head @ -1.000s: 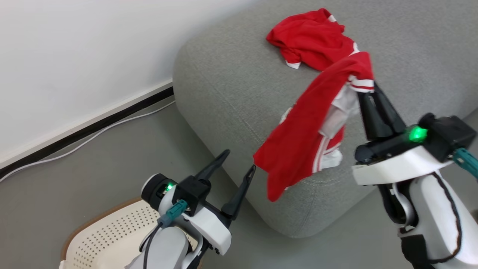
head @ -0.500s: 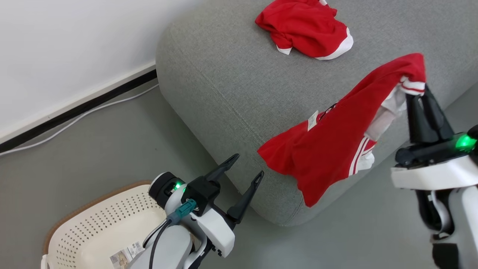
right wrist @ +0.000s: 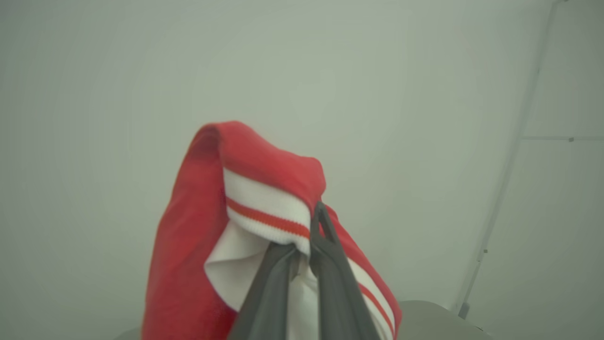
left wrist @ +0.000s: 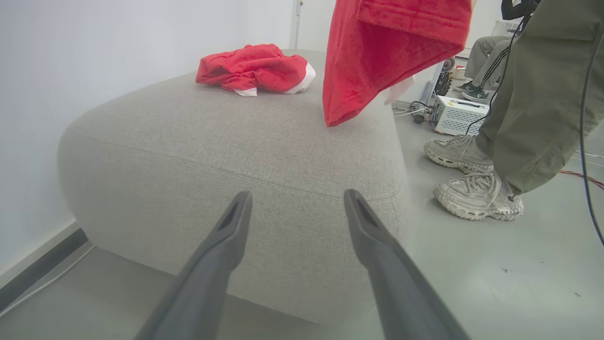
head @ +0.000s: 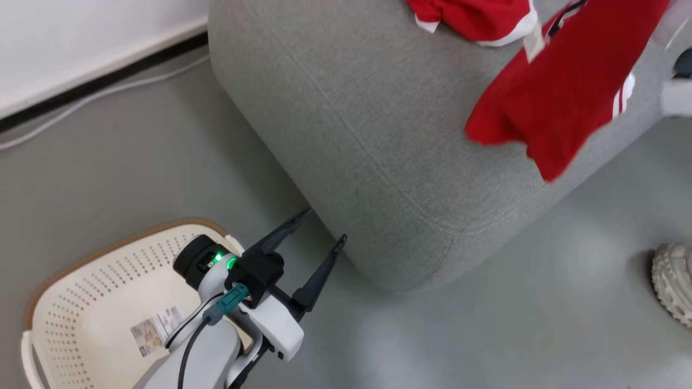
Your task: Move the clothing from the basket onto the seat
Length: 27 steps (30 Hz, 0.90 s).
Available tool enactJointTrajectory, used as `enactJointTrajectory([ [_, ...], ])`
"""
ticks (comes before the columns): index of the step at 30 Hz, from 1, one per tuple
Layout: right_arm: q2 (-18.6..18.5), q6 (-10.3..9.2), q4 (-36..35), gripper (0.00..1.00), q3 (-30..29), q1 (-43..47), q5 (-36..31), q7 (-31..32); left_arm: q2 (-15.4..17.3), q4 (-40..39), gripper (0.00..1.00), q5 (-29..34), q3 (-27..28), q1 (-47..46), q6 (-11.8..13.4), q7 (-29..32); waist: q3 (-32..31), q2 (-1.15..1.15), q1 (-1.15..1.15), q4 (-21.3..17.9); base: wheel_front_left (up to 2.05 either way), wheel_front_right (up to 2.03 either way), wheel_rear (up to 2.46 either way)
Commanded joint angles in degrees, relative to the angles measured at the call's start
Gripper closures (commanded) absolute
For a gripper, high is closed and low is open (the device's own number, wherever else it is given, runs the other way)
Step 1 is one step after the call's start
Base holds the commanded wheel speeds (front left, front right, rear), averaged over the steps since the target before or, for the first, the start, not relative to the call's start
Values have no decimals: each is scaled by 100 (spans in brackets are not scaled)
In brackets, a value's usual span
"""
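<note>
My right tool (right wrist: 304, 245) is closed tight on the white striped hem of a red garment (right wrist: 198, 226). The right wrist view gives me this grip against a pale wall. In the head view this garment hangs over the far right part of the seat (head: 351, 119), and a second red garment (head: 476, 16) lies crumpled on the seat top, near to it. The left wrist view looks from low down and puts the hanging piece over the cushion; whether its lower corner touches, I cannot tell. My left tool (head: 325, 225) is wide and holds nothing, near the seat's corner. The basket (head: 92, 281) stands on the floor under my left arm. A person's shoes (left wrist: 476, 196) stand on the floor beside the seat.
</note>
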Motion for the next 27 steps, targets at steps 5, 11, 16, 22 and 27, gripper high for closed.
enactJointTrajectory([
  [5,-356,7,331,100,-327,-875,-69,-28,151,-588,0,159,92,-279,14,195,789,0,0,377,0,0,0],
  [11,-671,7,970,100,-610,-1790,-349,-28,249,-734,0,168,46,-438,4,255,1293,0,0,707,0,0,0],
  [16,-1005,7,1511,100,-899,-2601,-638,-28,325,-828,0,213,-35,-581,-5,302,1723,0,0,976,0,0,0],
  [22,-1367,7,2268,100,-1445,-3317,-1004,-28,354,-886,0,250,-142,-752,-15,292,2082,0,0,1279,0,0,0],
  [27,-1661,7,2873,100,-2403,-3917,-1748,95,330,-831,0,228,-198,-850,-19,225,2401,0,0,1636,0,0,0],
])
